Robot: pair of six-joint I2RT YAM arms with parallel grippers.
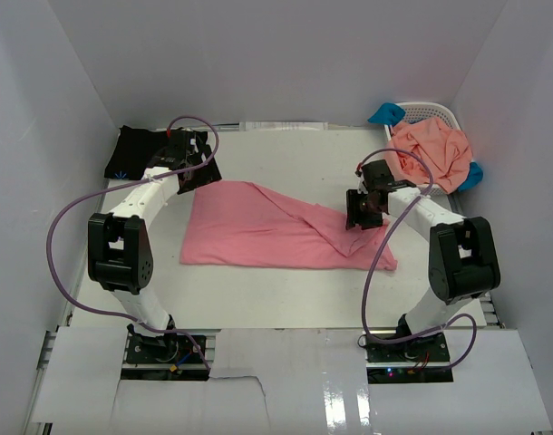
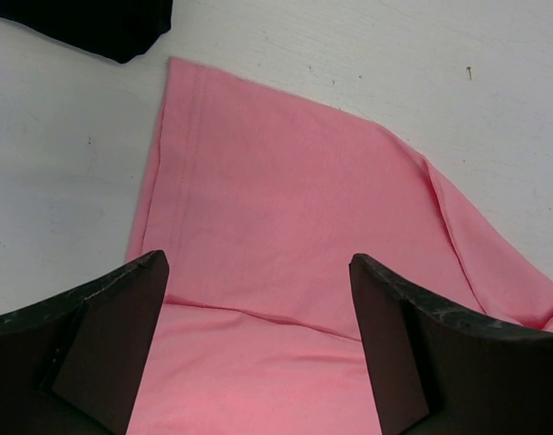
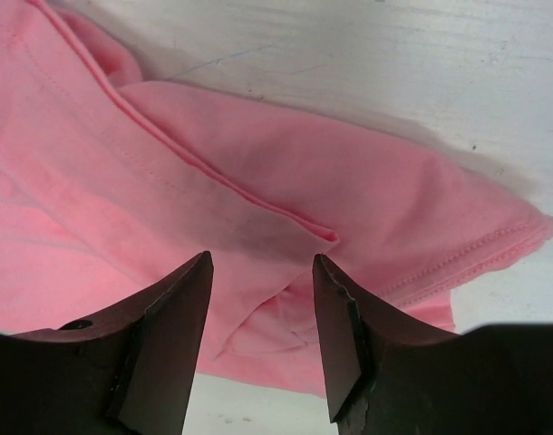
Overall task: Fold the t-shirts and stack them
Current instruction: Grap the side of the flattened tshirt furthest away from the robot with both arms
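The rose-pink t-shirt was laid out on the counter. The left hand was held wide open and empty over that shirt's far left corner, and the right hand was parted, gripping nothing, over its right end. The black t-shirt was seen beyond its far left corner.

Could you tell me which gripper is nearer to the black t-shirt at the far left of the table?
Left. The left gripper hovers just right of the black t-shirt, over the pink t-shirt's far corner; the right gripper is across the table, above that shirt's right end.
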